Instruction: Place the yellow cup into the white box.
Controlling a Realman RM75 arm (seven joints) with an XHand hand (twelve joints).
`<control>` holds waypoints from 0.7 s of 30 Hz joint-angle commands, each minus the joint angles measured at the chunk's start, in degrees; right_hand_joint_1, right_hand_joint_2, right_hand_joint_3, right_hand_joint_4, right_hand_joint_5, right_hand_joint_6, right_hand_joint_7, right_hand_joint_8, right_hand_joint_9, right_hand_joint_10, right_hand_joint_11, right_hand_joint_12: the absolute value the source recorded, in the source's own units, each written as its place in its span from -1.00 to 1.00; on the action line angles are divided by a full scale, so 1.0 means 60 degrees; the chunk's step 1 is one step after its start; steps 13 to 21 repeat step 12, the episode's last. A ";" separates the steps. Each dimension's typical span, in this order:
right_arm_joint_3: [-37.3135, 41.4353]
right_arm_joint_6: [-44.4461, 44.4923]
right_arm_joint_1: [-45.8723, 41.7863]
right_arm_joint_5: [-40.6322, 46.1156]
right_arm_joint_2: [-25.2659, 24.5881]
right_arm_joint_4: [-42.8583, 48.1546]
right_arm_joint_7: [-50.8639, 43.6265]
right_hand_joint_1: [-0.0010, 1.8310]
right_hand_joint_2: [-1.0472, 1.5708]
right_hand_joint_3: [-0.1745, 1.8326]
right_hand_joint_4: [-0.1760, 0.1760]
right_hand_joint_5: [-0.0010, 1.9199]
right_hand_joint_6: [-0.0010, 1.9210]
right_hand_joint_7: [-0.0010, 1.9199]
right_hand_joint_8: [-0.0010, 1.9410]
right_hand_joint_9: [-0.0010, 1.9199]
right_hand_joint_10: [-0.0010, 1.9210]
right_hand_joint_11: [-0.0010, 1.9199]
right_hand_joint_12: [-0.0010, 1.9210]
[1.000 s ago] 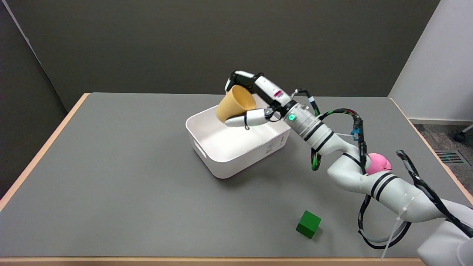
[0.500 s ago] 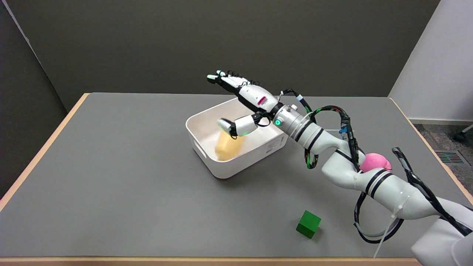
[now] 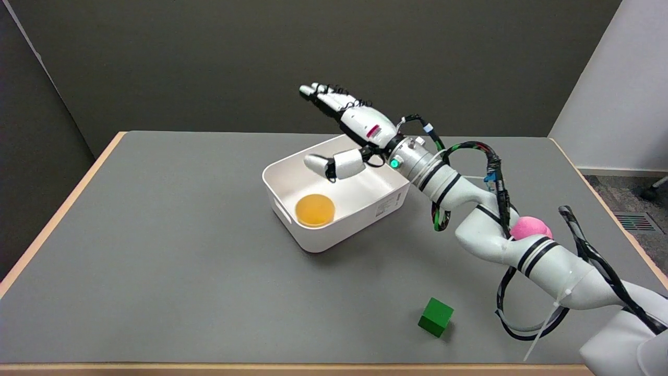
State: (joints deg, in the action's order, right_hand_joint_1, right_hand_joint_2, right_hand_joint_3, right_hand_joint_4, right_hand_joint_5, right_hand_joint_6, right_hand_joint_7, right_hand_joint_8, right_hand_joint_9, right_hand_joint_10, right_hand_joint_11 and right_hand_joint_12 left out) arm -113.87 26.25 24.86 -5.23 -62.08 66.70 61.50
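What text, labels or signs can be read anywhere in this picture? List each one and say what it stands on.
None can be read.
Label on the white box, near side wall: printed lines too small to read.
Pink-red sticker on the back of the right hand: too blurred to read.
Yellow cup, green cube: no markings visible.

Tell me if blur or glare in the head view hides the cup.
Head view: sharp, no motion blur; yellow cup reads clearly inside the white box; the box interior is bright but not washed out; soft shadows lie under the box and green cube; right hand is crisp.
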 commanded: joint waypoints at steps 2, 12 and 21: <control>0.0601 0.5669 -0.1598 0.8299 0.0029 -0.0617 -0.0283 -0.69 0.30 -0.01 0.31 -1.00 -0.86 -1.00 -0.90 -1.00 -0.81 -1.00 -0.28; 0.0826 0.6861 -0.2668 1.0403 0.0955 -0.1485 0.2791 -0.85 0.29 0.09 -0.12 -1.00 -0.84 -1.00 -0.99 -1.00 -0.98 -1.00 -0.74; 0.0826 0.6861 -0.2668 1.0403 0.0955 -0.1485 0.2791 -0.85 0.29 0.09 -0.12 -1.00 -0.84 -1.00 -0.99 -1.00 -0.98 -1.00 -0.74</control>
